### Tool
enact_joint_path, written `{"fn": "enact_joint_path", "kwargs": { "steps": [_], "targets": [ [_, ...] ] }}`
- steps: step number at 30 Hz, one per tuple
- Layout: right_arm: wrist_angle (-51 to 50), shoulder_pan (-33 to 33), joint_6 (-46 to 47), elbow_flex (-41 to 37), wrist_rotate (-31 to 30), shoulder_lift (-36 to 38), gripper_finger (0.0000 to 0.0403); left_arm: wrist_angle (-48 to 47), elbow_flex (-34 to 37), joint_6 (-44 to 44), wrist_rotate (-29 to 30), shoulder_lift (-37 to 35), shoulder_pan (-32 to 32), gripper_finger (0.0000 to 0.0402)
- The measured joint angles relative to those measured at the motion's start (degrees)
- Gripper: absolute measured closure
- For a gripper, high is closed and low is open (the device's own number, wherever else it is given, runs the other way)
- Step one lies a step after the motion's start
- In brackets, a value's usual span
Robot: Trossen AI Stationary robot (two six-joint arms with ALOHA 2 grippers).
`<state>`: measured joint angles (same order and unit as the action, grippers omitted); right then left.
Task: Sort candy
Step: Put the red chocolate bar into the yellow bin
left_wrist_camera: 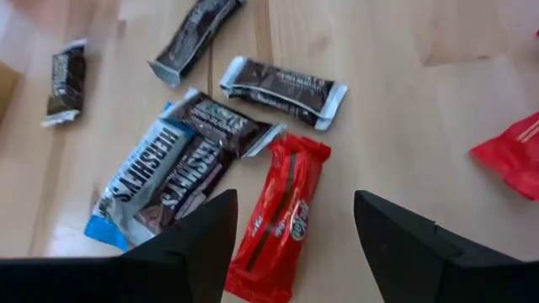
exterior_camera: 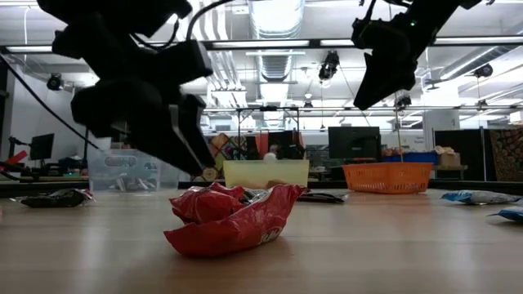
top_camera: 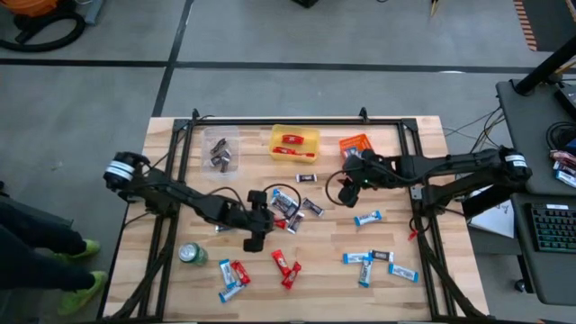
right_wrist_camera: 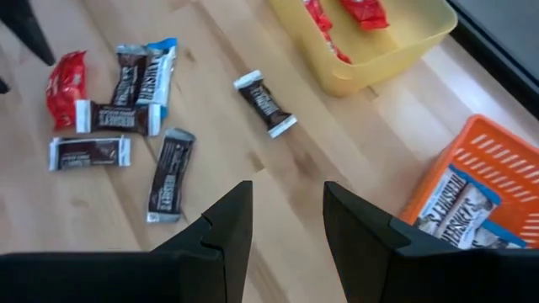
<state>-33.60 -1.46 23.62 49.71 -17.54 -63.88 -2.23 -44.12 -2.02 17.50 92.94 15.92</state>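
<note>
Wrapped candy bars lie about the wooden table (top_camera: 396,238). A central pile (top_camera: 288,207) holds dark, blue-and-white and red bars. My left gripper (top_camera: 259,232) hovers open just left of this pile. In the left wrist view (left_wrist_camera: 295,206) a red bar (left_wrist_camera: 282,215) lies flat on the wood beyond the gap between its fingers, untouched. My right gripper (top_camera: 349,187) is open and empty, raised above the table right of the pile; it also shows in the right wrist view (right_wrist_camera: 288,198). In the low view a red bar (exterior_camera: 233,219) lies close in front.
At the far side stand a clear tub (top_camera: 220,153) with dark bars, a yellow bin (top_camera: 294,142) with red bars, and an orange basket (top_camera: 355,144) with blue-and-white bars. A green can (top_camera: 192,255) stands near left. Loose red bars (top_camera: 286,263) and blue bars (top_camera: 378,261) lie near the front.
</note>
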Motion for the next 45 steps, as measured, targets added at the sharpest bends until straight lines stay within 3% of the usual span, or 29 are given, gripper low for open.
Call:
{"fn": "enact_joint_path", "kwargs": {
  "steps": [16,26,31,39,45],
  "targets": [
    [0.08,0.73,0.98,-0.25,-0.26,0.0,0.0271,0.65,-0.17,0.01,2.74,6.94,-0.67,0.0193],
    [0.08,0.73,1.46,-0.38,-0.46,0.0,0.0271,0.02,-0.23,0.0,1.84,6.47,-0.61,0.0317],
    [0.06,0.73,1.48,-0.45,-0.46,0.0,0.0271,-5.63,-2.83,0.54,2.61,4.43,-0.85,0.0358],
    [0.06,0.73,1.53,-0.47,-0.46,0.0,0.0271,-13.86,-10.0,9.39,3.08,0.11,-2.71,0.0353],
    [0.08,0.73,2.07,-0.9,-0.46,0.0,0.0271,-14.4,-13.06,19.25,3.04,-3.48,-9.11,0.0353]
  ]
}}
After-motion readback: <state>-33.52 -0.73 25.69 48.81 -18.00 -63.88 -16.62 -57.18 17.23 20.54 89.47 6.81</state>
